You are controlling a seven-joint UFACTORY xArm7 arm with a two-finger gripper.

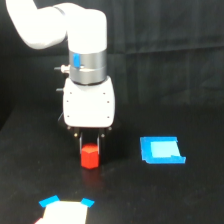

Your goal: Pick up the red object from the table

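Note:
The red object (90, 157) is a small red-orange faceted block on the black table (165, 195), just left of centre in the exterior view. My gripper (90, 145) hangs straight down from the white arm, directly over it. Its two dark fingers (82, 143) flank the block's upper part and lie against its sides, so the gripper is shut on the block. The block's lower part shows below the fingertips. I cannot tell whether the block rests on the table or hangs just above it.
A flat blue square piece (161, 150) lies on the table to the exterior view's right of the block. A white piece with blue corners (65, 210) lies at the bottom edge, in front of the block. The backdrop is black.

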